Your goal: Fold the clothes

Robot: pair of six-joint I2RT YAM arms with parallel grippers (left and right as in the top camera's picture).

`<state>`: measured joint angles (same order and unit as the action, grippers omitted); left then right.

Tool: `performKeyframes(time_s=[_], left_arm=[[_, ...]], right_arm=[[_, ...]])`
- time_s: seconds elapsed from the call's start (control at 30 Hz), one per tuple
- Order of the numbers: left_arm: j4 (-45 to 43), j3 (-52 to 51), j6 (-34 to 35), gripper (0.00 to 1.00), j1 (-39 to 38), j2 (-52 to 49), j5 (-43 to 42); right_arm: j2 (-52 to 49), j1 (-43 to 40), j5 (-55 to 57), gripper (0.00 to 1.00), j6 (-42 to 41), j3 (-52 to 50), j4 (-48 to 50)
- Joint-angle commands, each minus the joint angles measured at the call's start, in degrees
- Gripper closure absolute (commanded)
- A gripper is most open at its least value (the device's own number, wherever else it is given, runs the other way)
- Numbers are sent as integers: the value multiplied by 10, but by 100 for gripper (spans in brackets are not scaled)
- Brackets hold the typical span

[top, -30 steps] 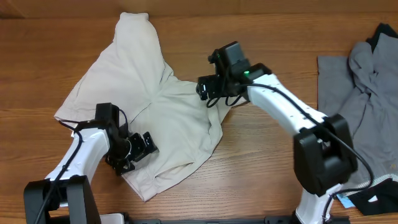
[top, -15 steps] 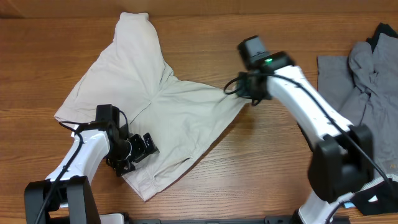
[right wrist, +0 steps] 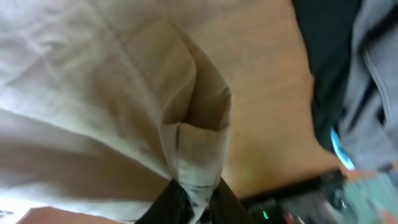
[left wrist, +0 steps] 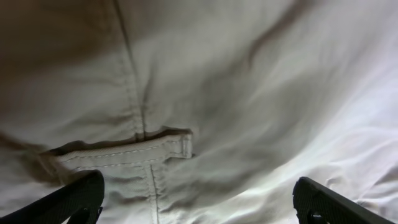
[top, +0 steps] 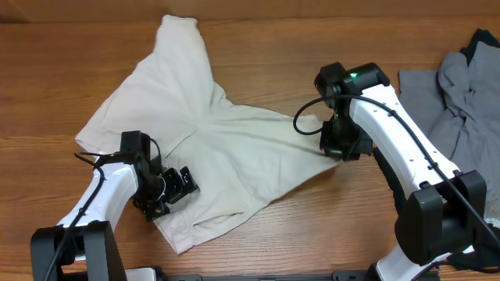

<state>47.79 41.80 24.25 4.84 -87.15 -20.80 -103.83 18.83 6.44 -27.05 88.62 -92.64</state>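
One pair of beige shorts [top: 226, 156] lies spread on the bench [top: 312, 47]. One leg points to 12 o'clock, and a stretched corner reaches toward 3 o'clock. One heap of grey and black clothes [top: 461, 101] sits at the 3 o'clock edge, well apart from the shorts; how many pieces are in it cannot be told.

There are two arms and two claws. The left claw [top: 176, 187] rests over the shorts' 8 o'clock part. The right claw [top: 334, 143] is at the stretched corner.

Bare wood runs along 12 o'clock, and also between the shorts and the heap, where the right arm stands.

The left wrist view alone shows that claw's fingers [left wrist: 81, 196] set apart over a stitched tab [left wrist: 155, 152]. The right wrist view alone shows the right claw clamped on a doubled hem of the shorts.
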Motion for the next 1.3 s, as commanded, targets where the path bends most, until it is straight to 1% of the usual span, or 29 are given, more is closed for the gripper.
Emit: performKeyframes(time_s=[0.0, 0.03, 0.07, 0.17, 0.27, 0.3, 0.37, 0.4, 0.43, 0.5, 0.67, 0.77, 0.83, 0.93, 1.07, 1.1, 1.13, 1.2, 1.23, 1.27], left_arm=[[-14, -15, 2, 0, -4, -5, 22], [-17, -15, 2, 0, -4, -5, 22], [-19, -15, 2, 0, -4, -5, 22], [-20, -15, 2, 0, -4, -5, 22], [-18, -15, 2, 0, -4, -5, 22], [-18, -15, 2, 0, -4, -5, 22], [-18, -15, 2, 0, -4, -5, 22], [-18, -15, 2, 0, -4, -5, 21], [-18, -15, 2, 0, -4, -5, 21], [-17, -15, 2, 0, -4, -5, 21], [-18, -15, 2, 0, -4, -5, 21], [-18, -15, 2, 0, -4, -5, 21], [-17, -15, 2, 0, -4, -5, 21], [-17, -15, 2, 0, -4, -5, 21], [-21, -15, 2, 0, -4, -5, 21], [-20, -15, 2, 0, -4, -5, 21], [-20, -15, 2, 0, -4, -5, 21], [-22, -15, 2, 0, -4, -5, 21], [-22, -15, 2, 0, -4, -5, 21], [-22, -15, 2, 0, -4, -5, 21]], right_arm=[[-2, -2, 10, 54, 35, -2, -10], [-2, -2, 20, 33, 35, -2, 0], [-2, -6, 32, 23, 35, -1, 17], [-2, -26, 45, 18, 35, -1, 99], [-2, -48, 44, 17, 40, -1, 196], [-2, -56, 25, 17, 71, -1, 246], [-5, -69, -52, 17, 141, -1, 312], [-19, -83, -113, 17, 164, -1, 362], [-26, -86, -118, 17, 164, -1, 371], [-47, -90, -119, 17, 161, -1, 385], [-122, -87, -213, 17, 178, -1, 410], [-171, -71, -271, 16, 229, -1, 418], [-180, -62, -269, 16, 242, -1, 406], [-185, -44, -269, 16, 246, -1, 363], [-185, -29, -269, 12, 256, -1, 329], [-185, -27, -266, 13, 256, -1, 330], [-185, -26, -264, 16, 256, -1, 334], [-185, -25, -247, 39, 249, -1, 348], [-185, -25, -230, 51, 232, -1, 358], [-185, -25, -202, 75, 208, -1, 369]])
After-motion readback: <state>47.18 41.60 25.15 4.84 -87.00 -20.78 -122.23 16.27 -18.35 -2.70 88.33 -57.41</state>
